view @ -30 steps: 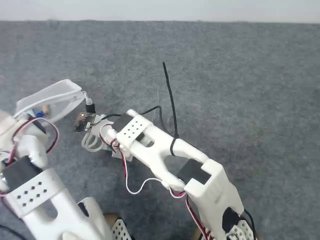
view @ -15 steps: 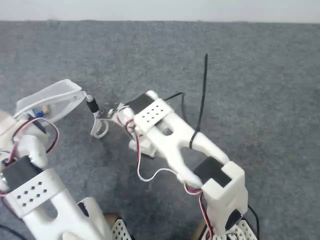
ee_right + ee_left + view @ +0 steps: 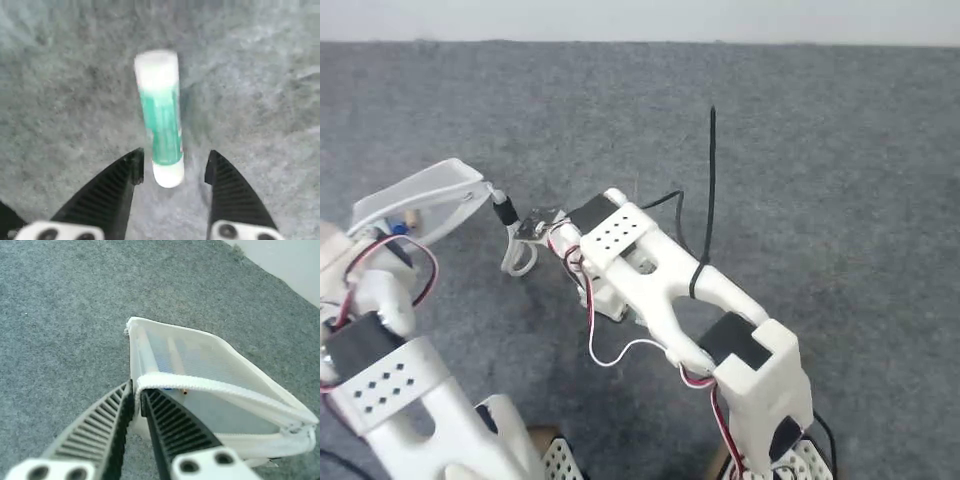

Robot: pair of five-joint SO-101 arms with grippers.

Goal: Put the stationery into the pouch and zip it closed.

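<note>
High view: fixed, raised, looks down across the grey mat (image 3: pixel 820 150). Left wrist view: close, sights along its jaws to the pouch (image 3: pixel 200 360) pinched between them; high view shares it. Right wrist view: close, faces down, glue stick (image 3: pixel 161 115) between its jaws.

A grey, felt-like covering (image 3: pixel 820 160) lies over the table, its short nap flecked with lighter and darker fibres. At its far edge it meets a plain pale wall (image 3: pixel 640 18) in a straight line. In the left wrist view that wall shows as a pale wedge beyond the grey covering. The light is soft and even, leaving only faint shadows on the nap.
</note>
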